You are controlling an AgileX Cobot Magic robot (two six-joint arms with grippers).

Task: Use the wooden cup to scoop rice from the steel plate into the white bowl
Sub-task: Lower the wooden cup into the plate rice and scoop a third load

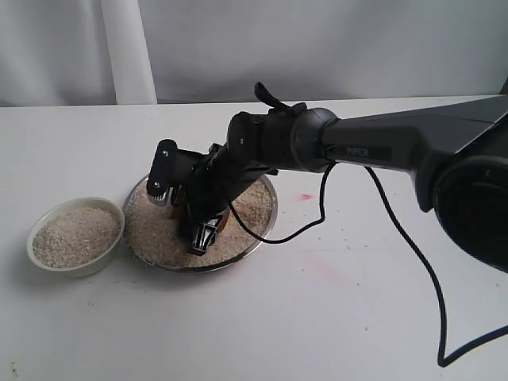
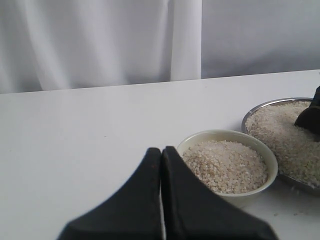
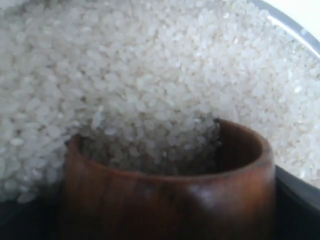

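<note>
My right gripper (image 1: 184, 213) holds the wooden cup (image 3: 165, 200), tipped into the rice (image 3: 150, 75) on the steel plate (image 1: 275, 208).
Only my right wrist view shows grains inside the glossy brown cup; my left gripper (image 2: 161, 151) is closed and empty, near the full white bowl (image 2: 272, 162).

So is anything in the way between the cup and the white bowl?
No, nothing visible. The wooden cup sits in the rice on the steel plate, and the white bowl is right beside the plate, with only table between them.
</note>
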